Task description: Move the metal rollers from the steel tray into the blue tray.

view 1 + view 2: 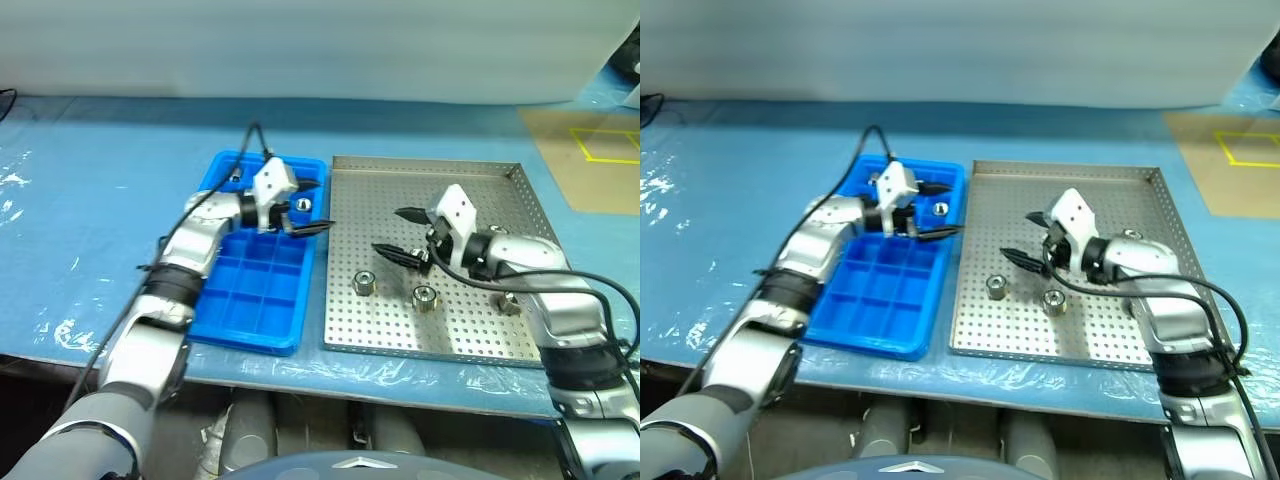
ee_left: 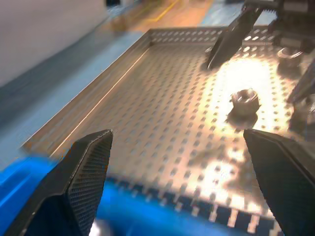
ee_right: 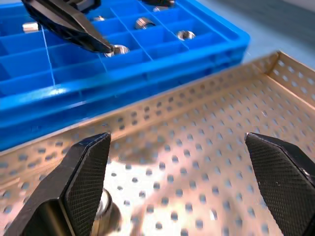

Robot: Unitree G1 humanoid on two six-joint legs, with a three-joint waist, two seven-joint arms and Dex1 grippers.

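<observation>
You had the worktop point(image 1: 90, 170) covered in blue sheeting, with the two trays side by side near its front edge.

The steel tray point(image 1: 480, 180) sat on the right, perforated floor, low rim. The blue tray point(image 1: 250, 300) sat just to its left, long edges nearly touching.

Your left gripper point(image 1: 305, 210) hung over the far right corner of the blue tray, pointing toward the steel tray. Its jaws stood wide apart and held nothing; the left wrist view showed open space between the two black fingers point(image 2: 88, 172).

Your right gripper point(image 1: 400, 232) hung over the middle of the steel tray, pointing toward the blue tray. Its jaws were also spread wide and empty, clear in the right wrist view.

Metal rollers still on the steel tray: one point(image 1: 365, 283) near the front left, a second point(image 1: 425, 296) just to its right, both in front of the right gripper. A third point(image 1: 509, 303) lay partly hidden by the right forearm; you couldn't see it whole.

Metal rollers already in the blue tray: one point(image 1: 301, 204) in a far-corner compartment beside the left gripper. The right wrist view showed several more point(image 3: 186, 34) lying in separate compartments at that end; the exact count wasn't clear.
</observation>
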